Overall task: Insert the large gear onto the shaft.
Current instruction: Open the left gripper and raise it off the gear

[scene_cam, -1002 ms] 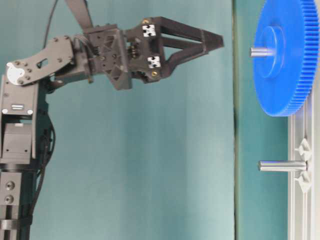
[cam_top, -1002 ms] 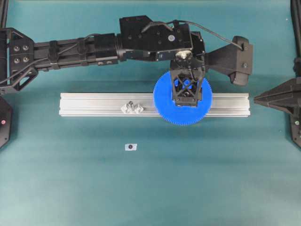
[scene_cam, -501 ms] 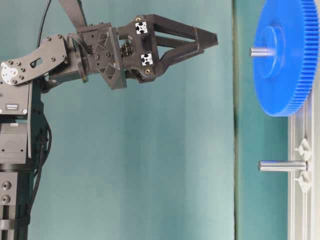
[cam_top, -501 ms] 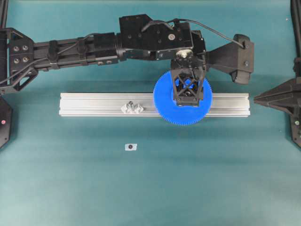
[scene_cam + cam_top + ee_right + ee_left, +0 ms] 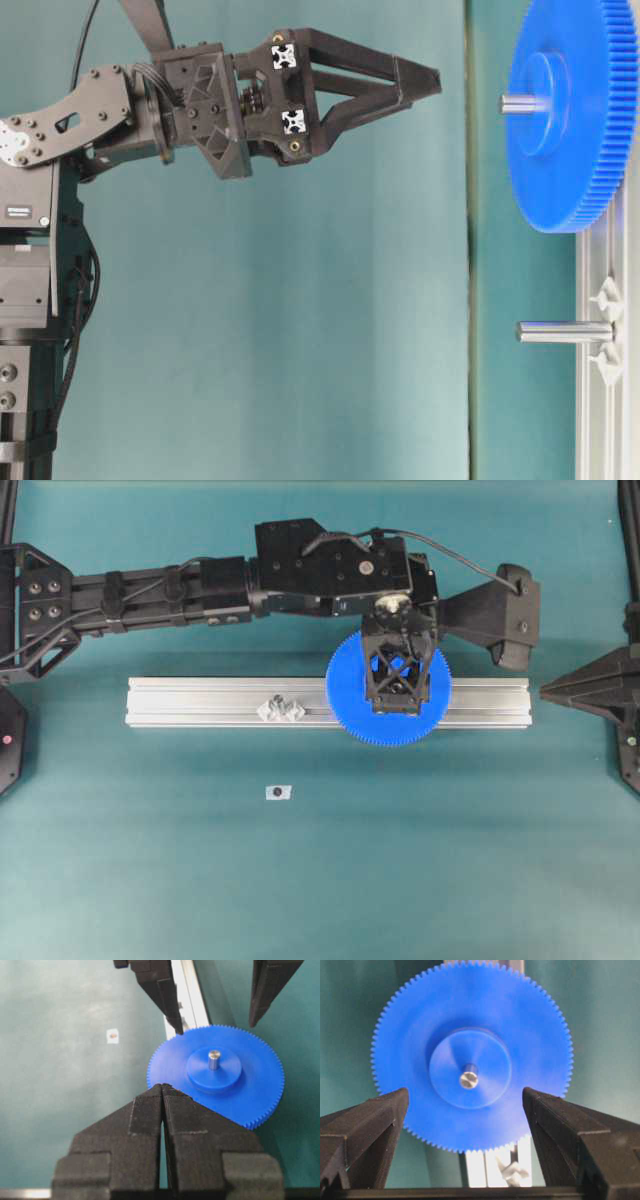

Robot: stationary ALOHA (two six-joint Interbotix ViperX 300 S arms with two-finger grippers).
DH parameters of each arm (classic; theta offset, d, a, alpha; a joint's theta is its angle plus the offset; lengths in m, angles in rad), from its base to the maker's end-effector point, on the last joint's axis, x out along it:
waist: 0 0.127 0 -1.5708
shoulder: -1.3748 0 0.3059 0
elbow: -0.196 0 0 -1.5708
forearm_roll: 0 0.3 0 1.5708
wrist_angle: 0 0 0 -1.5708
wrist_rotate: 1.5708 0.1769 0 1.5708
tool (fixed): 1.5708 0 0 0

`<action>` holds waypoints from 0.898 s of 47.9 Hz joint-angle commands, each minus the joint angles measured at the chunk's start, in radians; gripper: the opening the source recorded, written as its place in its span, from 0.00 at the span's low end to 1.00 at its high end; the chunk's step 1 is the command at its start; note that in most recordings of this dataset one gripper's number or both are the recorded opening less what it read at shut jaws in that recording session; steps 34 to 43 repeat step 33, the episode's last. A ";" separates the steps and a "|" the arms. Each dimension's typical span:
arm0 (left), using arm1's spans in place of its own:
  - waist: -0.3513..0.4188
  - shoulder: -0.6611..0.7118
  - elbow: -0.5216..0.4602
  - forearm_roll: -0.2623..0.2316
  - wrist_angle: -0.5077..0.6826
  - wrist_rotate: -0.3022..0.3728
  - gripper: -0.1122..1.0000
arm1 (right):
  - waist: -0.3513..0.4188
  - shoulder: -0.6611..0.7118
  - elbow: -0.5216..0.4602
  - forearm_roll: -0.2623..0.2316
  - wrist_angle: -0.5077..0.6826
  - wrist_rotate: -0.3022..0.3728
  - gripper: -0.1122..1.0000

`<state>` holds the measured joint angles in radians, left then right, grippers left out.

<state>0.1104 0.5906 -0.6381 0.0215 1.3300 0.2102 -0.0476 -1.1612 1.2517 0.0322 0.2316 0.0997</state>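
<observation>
left gripper [image 5: 465, 1110] slightly lifted, spread wide above large gear [image 5: 470, 1055] seated on shaft [image 5: 468, 1080]

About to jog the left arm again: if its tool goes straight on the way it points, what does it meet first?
Probably the large gear: the open left tool points at its face, likeliest the shaft tip poking through the hub.

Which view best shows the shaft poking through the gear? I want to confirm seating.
The right wrist view: the shaft stands clear above the large gear hub. Left wrist shows only its tip end-on, table-level shows it in profile, and overhead the left gripper hides it.
</observation>
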 commanded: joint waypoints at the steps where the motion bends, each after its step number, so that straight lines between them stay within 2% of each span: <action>1: -0.008 -0.057 -0.026 0.002 0.002 -0.003 0.89 | -0.002 0.008 -0.011 0.000 -0.005 0.011 0.12; 14: -0.015 -0.058 -0.032 0.002 0.002 -0.006 0.89 | -0.002 0.008 -0.009 0.002 -0.005 0.012 0.12; 27: -0.015 -0.057 -0.038 0.002 0.002 -0.008 0.89 | -0.002 0.008 -0.002 -0.002 -0.006 0.049 0.12; 43: -0.014 -0.055 -0.038 0.002 0.002 -0.006 0.89 | -0.002 0.008 -0.002 -0.002 -0.005 0.049 0.12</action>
